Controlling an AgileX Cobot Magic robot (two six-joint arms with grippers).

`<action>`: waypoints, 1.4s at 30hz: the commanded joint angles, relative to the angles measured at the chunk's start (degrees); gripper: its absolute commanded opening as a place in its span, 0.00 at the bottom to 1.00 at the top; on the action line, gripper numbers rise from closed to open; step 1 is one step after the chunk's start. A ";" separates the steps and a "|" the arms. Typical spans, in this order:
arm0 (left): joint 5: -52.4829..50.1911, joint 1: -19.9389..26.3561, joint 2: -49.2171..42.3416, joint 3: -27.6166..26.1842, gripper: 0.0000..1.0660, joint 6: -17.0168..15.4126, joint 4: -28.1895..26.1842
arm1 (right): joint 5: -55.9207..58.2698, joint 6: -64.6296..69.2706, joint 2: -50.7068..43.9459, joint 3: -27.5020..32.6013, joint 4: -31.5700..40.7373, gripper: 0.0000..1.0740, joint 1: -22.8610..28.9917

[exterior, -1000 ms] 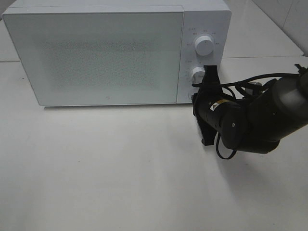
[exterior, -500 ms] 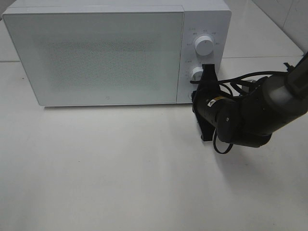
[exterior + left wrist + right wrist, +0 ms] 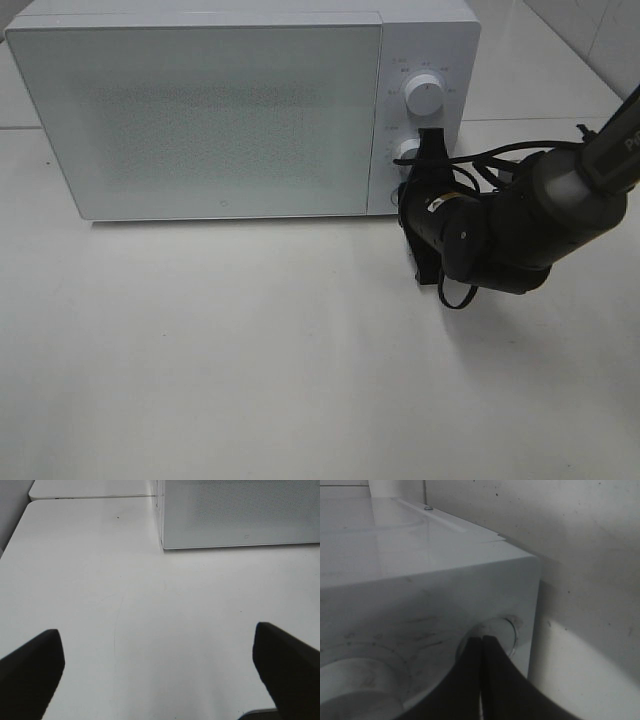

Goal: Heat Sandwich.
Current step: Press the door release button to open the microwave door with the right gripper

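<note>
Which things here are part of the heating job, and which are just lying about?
In the job: microwave, door shut; its lower knob; right gripper, shut at that knob.
Just about: upper knob; left gripper, open over the table.
No sandwich in view.

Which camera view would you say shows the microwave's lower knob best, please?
Right wrist: the lower knob sits close-up behind the shut right gripper. Exterior high shows it half hidden; left wrist misses it.

A white tabletop filled the near scene under soft, even light. At the far right, a seam divided it from 1 adjoining white surface, with pale tiles beyond.
</note>
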 commanded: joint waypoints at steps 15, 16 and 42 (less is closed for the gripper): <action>-0.34 0.23 -1.20 0.23 0.91 -0.17 0.00 | -9.74 -2.01 0.74 -4.18 1.03 0.00 -0.29; -0.34 0.23 -1.20 0.23 0.91 -0.17 0.00 | -10.03 -2.41 0.74 -4.64 1.15 0.00 -0.29; -0.34 0.23 -1.20 0.23 0.91 -0.17 0.00 | -10.66 -5.84 2.75 -12.32 2.58 0.00 -2.29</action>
